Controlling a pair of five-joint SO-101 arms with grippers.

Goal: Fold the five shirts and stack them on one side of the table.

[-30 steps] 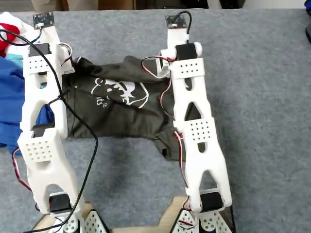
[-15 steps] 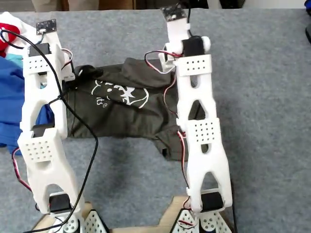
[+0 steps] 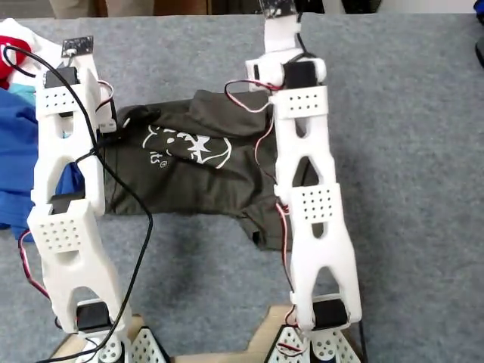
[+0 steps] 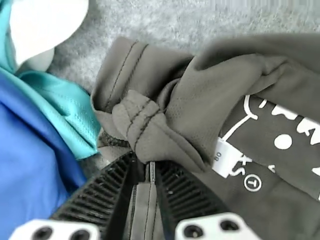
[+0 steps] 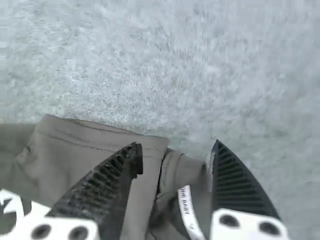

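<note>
On the table (image 3: 408, 151) lies the dark shirt (image 3: 189, 170), far-left corner pinched tight in the left gripper (image 4: 145, 162), while the right gripper (image 5: 175, 150) straddles the far edge, jaws apart, probably lining up a matching hold for folding.

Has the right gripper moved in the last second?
Yes. The right gripper has shifted toward the far edge of the table, away from the olive shirt print.

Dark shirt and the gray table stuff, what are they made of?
The dark shirt looks like a thin, matte sports knit, probably polyester: tiny mesh holes show in the weave, with stitched hems. The table cover looks like gray felt or short carpet, fuzzy and speckled.
</note>
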